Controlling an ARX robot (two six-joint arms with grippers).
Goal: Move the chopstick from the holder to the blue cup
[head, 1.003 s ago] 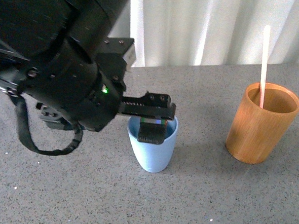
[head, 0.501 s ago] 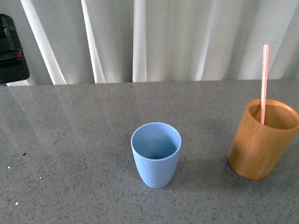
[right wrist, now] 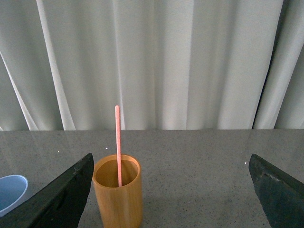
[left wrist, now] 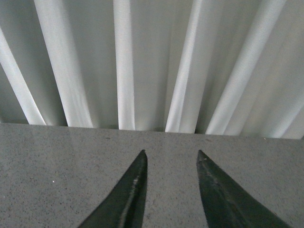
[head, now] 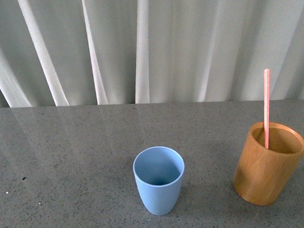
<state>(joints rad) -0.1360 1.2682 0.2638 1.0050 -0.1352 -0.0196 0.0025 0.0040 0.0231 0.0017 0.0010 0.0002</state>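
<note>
White curtain [head: 189, 39] behind grey table [head: 66, 150]. Right gripper [right wrist: 171, 156] spread wide, empty, facing holder [head: 266, 174]. Left gripper [left wrist: 171, 152] parted less, empty, over bare table. Holder upright, right of blue cup [head: 159, 188], apart. Chopstick [head: 266, 107] near upright inside holder.

A thin salmon-pink chopstick [head: 266, 107] stands nearly upright in a brown wooden holder [head: 264, 177], rising well above its rim. The holder stands ahead of the right gripper [right wrist: 170, 156], nearer one finger. A light-blue cup [head: 159, 188] stands upright beyond that finger, apart from the holder.
</note>
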